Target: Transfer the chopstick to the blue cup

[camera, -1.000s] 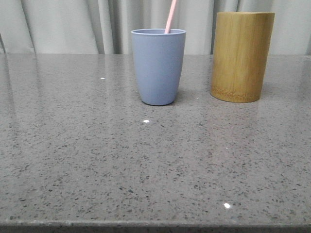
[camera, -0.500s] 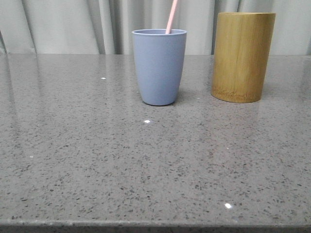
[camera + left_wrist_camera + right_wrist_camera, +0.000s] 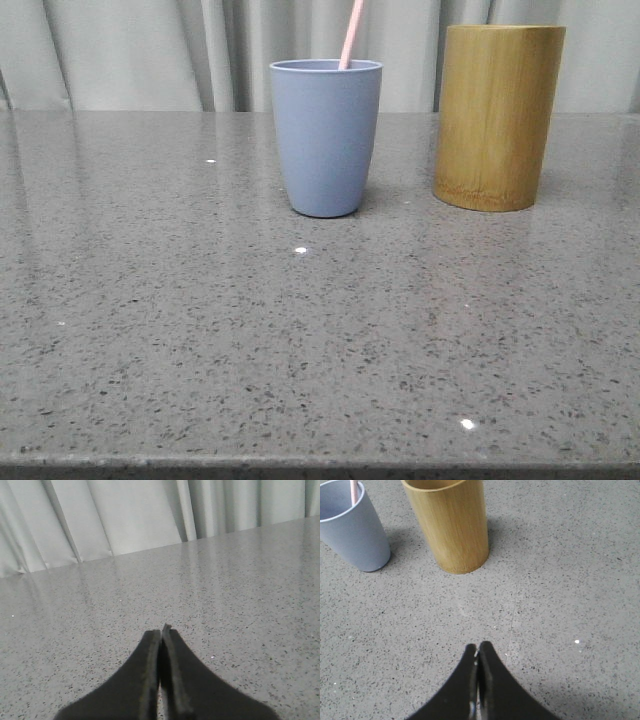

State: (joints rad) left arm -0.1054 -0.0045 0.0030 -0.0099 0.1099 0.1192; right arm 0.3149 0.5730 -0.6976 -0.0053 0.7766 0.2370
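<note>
The blue cup [image 3: 326,135] stands upright on the grey table, left of the bamboo holder [image 3: 497,117]. A pale pink chopstick [image 3: 351,33] stands in the cup and leans out past the top of the front view. The right wrist view shows the cup [image 3: 353,529] with the chopstick [image 3: 354,491] inside, beside the bamboo holder [image 3: 450,522]. My right gripper [image 3: 478,649] is shut and empty, low over the table in front of the holder. My left gripper [image 3: 161,632] is shut and empty over bare table, away from both. Neither gripper shows in the front view.
The speckled grey stone table [image 3: 300,340] reaches back to a pale curtain [image 3: 150,50]. Its front edge runs along the bottom of the front view. The bamboo holder's inside is mostly hidden.
</note>
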